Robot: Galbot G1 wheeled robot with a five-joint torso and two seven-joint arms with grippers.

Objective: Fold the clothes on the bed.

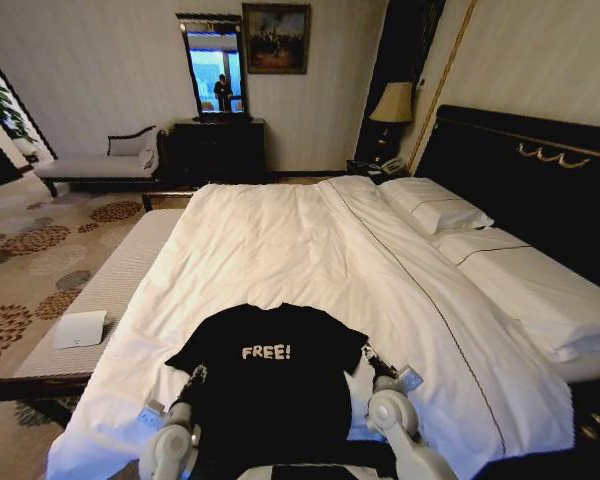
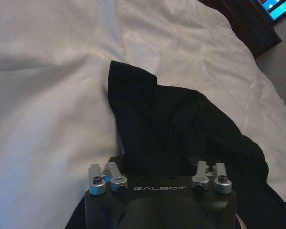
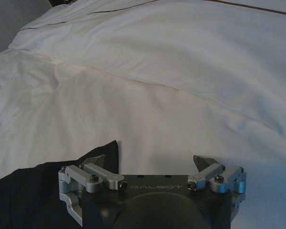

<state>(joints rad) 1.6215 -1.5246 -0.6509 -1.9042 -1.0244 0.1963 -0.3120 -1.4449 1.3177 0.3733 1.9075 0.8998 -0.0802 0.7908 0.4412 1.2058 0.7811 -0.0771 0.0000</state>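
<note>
Head view: black T-shirt (image 1: pixel 270 375) with white "FREE!" lettering lying flat on the near end of the bed (image 1: pixel 280 250), chest up, well apart from the pillows (image 1: pixel 435 210). Left gripper (image 1: pixel 193 380) at the shirt's left sleeve, right gripper (image 1: pixel 380 368) at the right sleeve; finger state hard to tell here.

Left wrist view: left gripper (image 2: pixel 159 164) low over the T-shirt (image 2: pixel 181 129), dark cloth bunched between the finger mounts, fingertips above the fabric, dark against dark; cannot tell whether pinching.

Right wrist view: right gripper (image 3: pixel 152 164) fingers (image 3: pixel 202 162) spread apart, over white bedding (image 3: pixel 181 86), one finger just beside the T-shirt (image 3: pixel 33 191) sleeve edge, nothing pinched.
</note>
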